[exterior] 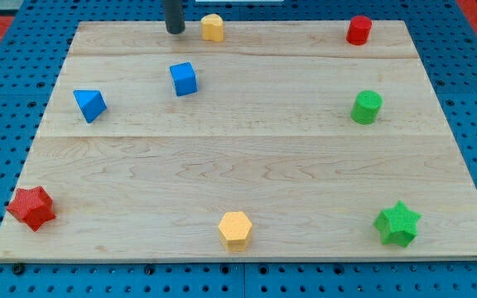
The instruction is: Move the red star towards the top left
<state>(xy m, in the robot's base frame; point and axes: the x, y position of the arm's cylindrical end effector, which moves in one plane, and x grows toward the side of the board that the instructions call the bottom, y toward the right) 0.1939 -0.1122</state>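
Note:
The red star (31, 207) lies at the bottom left corner of the wooden board (247, 165). My tip (175, 31) is at the top edge of the board, left of centre, far from the red star. It stands just left of a yellow block (213, 27) and above a blue cube (184, 79).
A blue triangular block (89, 104) lies at the left. A red cylinder (358, 30) is at the top right, a green cylinder (367, 107) at the right, a green star (397, 223) at the bottom right, a yellow hexagon (235, 228) at the bottom centre.

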